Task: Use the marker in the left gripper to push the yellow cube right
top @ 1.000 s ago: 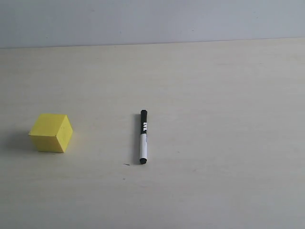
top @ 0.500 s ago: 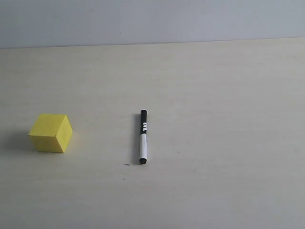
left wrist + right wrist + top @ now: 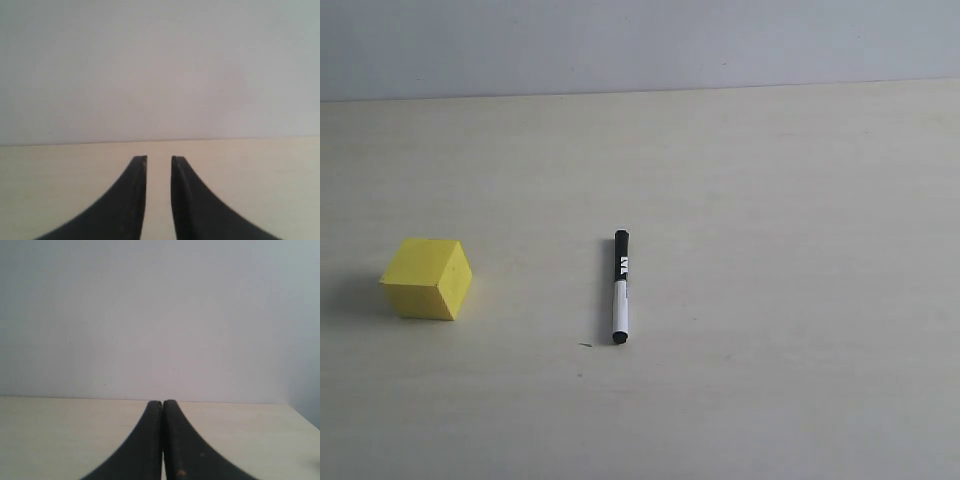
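Now I'm seeing left gripper (image 3: 159, 160) empty, jaws slightly parted.
Loose marker (image 3: 620, 287) is lying right of yellow cube (image 3: 426, 279), pointing front-to-back.

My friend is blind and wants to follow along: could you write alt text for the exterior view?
A black-and-white marker lies flat near the middle of a pale table, its black half toward the far wall. A bright yellow cube sits apart from it on the left; no robot arm is in view.
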{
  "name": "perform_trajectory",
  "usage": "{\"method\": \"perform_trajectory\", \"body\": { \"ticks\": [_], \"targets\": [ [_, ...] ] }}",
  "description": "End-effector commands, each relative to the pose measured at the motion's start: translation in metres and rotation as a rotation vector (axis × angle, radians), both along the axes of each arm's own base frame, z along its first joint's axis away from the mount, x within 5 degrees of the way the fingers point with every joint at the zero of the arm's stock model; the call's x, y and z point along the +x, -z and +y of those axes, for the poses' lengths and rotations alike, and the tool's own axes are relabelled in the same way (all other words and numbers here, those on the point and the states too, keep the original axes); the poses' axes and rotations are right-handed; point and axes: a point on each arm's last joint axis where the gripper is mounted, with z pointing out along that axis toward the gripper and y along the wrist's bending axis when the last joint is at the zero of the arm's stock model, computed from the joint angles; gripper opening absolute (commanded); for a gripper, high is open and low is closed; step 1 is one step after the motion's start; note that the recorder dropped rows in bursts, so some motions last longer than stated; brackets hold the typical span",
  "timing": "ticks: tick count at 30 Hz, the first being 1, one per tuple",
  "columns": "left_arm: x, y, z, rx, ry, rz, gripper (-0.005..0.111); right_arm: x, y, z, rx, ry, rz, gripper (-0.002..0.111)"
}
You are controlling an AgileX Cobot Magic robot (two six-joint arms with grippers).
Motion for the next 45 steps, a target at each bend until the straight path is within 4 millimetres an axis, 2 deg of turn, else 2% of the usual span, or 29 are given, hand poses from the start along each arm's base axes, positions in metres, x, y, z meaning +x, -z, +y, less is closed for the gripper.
{"method": "perform_trajectory", "body": {
  "ticks": [1,8,11,13,15,19,23,25,28,31,33,35,39,45],
  "targets": [
    [0.02,-0.008,-0.013,0.053,0.153,0.06,0.031,0.0,0.001,0.0,-0.001,0.007,0.0,0.0],
    [0.024,-0.013,-0.015,0.384,0.252,-0.089,0.028,0.0,0.001,0.0,-0.001,0.007,0.0,0.0],
    [0.022,-0.015,-0.014,0.522,0.279,-0.154,0.016,0.0,0.001,0.0,-0.001,0.007,0.0,0.0],
    [0.022,-0.014,-0.014,0.615,0.298,-0.193,0.003,0.0,0.001,0.0,-0.001,0.007,0.0,0.0],
    [0.023,-0.015,-0.012,0.706,0.291,-0.224,0.0,0.0,0.001,0.0,-0.001,0.007,0.0,0.0],
    [0.031,-0.015,0.004,0.788,0.111,-0.184,0.0,0.0,0.001,0.0,-0.001,0.007,0.0,0.0],
    [0.04,-0.014,0.032,0.801,-0.282,-0.068,0.0,0.0,0.001,0.0,-0.001,0.007,0.0,0.0],
    [0.044,-0.01,0.04,0.785,-0.41,0.022,0.0,0.0,0.001,0.0,-0.001,0.007,0.0,0.0],
    [0.056,0.001,0.042,0.849,-0.443,0.246,0.0,0.0,0.001,0.0,-0.001,0.007,0.0,0.0],
    [0.072,0.016,0.034,0.786,-0.385,0.594,0.0,0.0,0.001,0.0,-0.001,0.007,0.0,0.0],
    [0.082,0.026,0.022,0.67,-0.298,0.803,0.0,0.0,0.001,0.0,-0.001,0.007,0.0,0.0],
    [0.091,0.032,0.009,0.516,-0.252,0.937,0.0,0.0,0.001,0.0,-0.001,0.007,0.0,0.0],
    [0.093,0.042,-0.016,0.332,-0.091,1.051,0.0,0.0,0.001,0.0,-0.001,0.007,0.0,0.0],
    [0.087,0.042,-0.072,0.256,0.102,0.991,0.0,0.0,0.001,0.0,-0.001,0.007,0.0,0.0]
  ]
}}
